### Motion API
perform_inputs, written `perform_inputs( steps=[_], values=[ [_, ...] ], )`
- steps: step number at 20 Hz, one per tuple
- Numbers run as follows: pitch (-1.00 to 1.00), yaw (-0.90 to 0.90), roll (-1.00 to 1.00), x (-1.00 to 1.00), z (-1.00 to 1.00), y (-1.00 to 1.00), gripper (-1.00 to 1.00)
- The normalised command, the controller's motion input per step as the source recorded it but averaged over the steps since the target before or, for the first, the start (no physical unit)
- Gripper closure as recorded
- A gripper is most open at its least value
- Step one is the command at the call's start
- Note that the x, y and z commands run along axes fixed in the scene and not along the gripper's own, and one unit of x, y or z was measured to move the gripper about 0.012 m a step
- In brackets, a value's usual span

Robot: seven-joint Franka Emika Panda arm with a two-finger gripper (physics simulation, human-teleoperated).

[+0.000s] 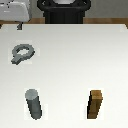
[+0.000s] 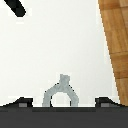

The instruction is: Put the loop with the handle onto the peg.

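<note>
The loop with the handle (image 1: 21,51) lies flat on the white table at the exterior view's left, its handle pointing toward the near left. The peg (image 1: 34,104) stands upright near the front, left of centre. My gripper shows in the top-left corner of the exterior view. In the wrist view my gripper (image 2: 63,102) is open and empty. Its two dark fingertips (image 2: 22,103) stand wide apart on either side of the loop (image 2: 61,93), which appears small and well below them.
A brown wooden block (image 1: 96,104) stands upright at the front right. The robot's dark base (image 1: 62,11) is at the table's far edge. The wrist view shows wooden floor (image 2: 117,45) past the table edge and a dark object (image 2: 17,7) in one corner.
</note>
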Motion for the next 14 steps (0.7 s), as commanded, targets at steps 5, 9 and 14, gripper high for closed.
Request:
perform_inputs(
  steps=[5, 9, 14],
  values=[
    [0.0, -0.03, 0.0, 0.0, -0.2, 0.0, -1.0],
    [0.0, 0.0, 0.0, 0.0, -0.75, 0.0, -1.0],
    [0.0, 0.0, 0.0, 0.0, -0.8, -0.1, -1.0]
  ],
)
